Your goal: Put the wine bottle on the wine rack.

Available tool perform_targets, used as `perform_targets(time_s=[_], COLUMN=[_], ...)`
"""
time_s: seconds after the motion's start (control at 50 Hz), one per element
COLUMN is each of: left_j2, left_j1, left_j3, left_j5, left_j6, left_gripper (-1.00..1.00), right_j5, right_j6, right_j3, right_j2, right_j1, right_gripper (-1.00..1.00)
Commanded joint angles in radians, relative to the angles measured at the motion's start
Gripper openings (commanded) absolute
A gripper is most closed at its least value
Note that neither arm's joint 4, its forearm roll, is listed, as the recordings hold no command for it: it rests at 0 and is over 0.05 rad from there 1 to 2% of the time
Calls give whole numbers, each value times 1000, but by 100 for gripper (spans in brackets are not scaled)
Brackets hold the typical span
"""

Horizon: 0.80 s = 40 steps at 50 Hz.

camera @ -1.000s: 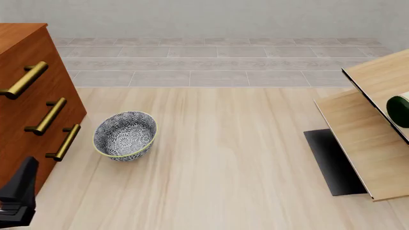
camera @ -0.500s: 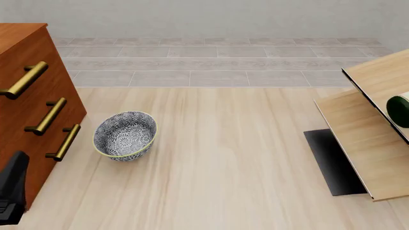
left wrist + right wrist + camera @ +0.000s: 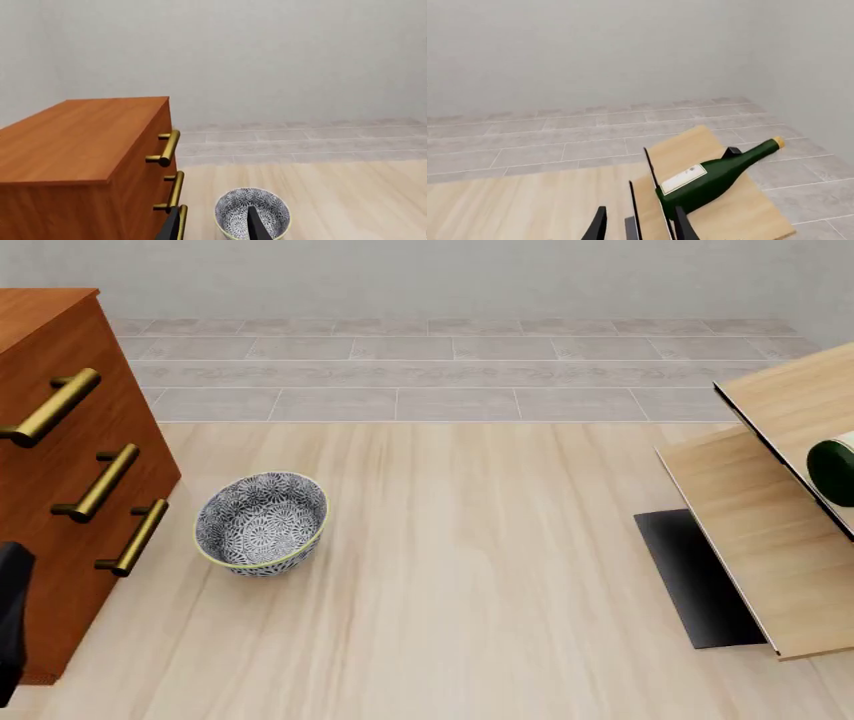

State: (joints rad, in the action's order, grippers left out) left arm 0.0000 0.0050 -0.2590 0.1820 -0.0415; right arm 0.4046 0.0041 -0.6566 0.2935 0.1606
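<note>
Already the wine bottle [image 3: 710,177] lies cradled at 3 o'clock on the wine rack [image 3: 740,212], slanted panels stopping roll; my right gripper [image 3: 639,226] and left gripper [image 3: 215,226] gape empty.

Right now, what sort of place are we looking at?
Probably a simulated home dining or kitchen corner: a wine bottle lying on a pale wooden wine rack, a reddish drawer cabinet, and a patterned bowl on a light wood tabletop.

Reddish-brown drawer cabinet [image 3: 60,480] at far left, three brass handles [image 3: 98,483] stacked down its front. Patterned grey-blue bowl [image 3: 262,523] upright just beside it on the pale wood table [image 3: 481,580], probably empty. Grey tiled floor [image 3: 454,370] beyond.
</note>
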Motion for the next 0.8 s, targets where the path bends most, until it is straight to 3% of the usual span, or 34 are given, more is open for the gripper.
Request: perform_targets(time_s=[0.02,0.8], left_j2=[0,0], left_j1=[-2,-5], left_j3=[-28,-88], left_j5=[23,88], left_j6=[-5,-17], left_gripper=[100,100], right_j5=[42,168], right_j6=[-19,-135], right_j3=[19,46], right_j2=[-63,-251], right_j1=[-17,-109], right_gripper=[100,100])
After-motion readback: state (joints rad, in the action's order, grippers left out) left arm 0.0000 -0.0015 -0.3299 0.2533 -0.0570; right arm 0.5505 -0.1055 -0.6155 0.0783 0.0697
